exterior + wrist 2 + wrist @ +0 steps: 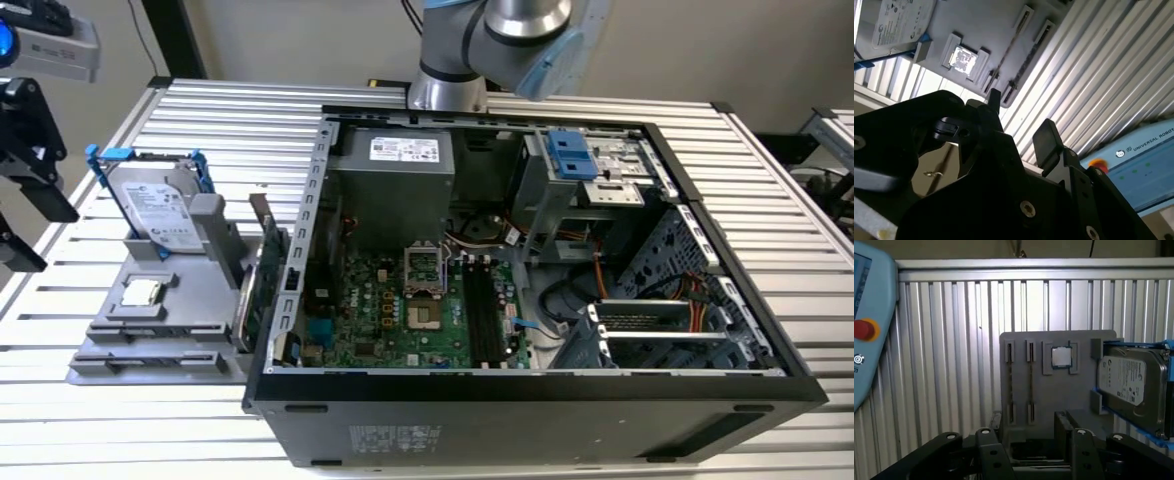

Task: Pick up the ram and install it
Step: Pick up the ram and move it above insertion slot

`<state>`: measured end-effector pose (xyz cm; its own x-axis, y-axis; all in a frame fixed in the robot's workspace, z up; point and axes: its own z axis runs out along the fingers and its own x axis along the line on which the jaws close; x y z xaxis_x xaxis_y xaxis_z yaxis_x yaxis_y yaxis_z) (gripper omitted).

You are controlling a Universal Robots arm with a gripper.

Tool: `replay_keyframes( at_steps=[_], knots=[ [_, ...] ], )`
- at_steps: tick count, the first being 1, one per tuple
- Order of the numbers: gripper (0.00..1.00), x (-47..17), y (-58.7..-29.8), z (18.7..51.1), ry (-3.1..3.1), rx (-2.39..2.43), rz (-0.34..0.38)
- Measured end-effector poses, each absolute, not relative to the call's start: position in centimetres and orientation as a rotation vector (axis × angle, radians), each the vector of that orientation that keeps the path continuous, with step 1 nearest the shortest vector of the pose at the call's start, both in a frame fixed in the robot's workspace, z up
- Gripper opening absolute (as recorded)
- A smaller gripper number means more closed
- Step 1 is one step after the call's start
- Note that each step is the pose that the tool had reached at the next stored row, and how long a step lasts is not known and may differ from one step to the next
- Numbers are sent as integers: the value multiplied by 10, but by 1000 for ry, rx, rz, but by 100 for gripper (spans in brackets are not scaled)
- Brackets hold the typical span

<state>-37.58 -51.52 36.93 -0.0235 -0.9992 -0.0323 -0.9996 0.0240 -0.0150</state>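
Hovering well clear of the slatted worktop, my claw is spread wide, and its fingers grip nothing.

Location of parts:

In both wrist views the ram stands edge-on in a slot of the grey holder, in the slot nearer the processor chip. I am well apart from it. The hard drive, in its blue frame, sits at the holder's end beyond the chip.

In the exterior view the holder lies just beside the open computer case, on the exterior view's left. Inside the case the motherboard lies flat. Its long black memory slots run side by side next to the processor socket.
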Motion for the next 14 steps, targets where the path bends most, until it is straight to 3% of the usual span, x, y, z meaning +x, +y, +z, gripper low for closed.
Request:
replay_keyframes(
  at_steps=[14],
  knots=[
    [100, -384, -515, 347, 2145, -2254, 29]
  ],
)
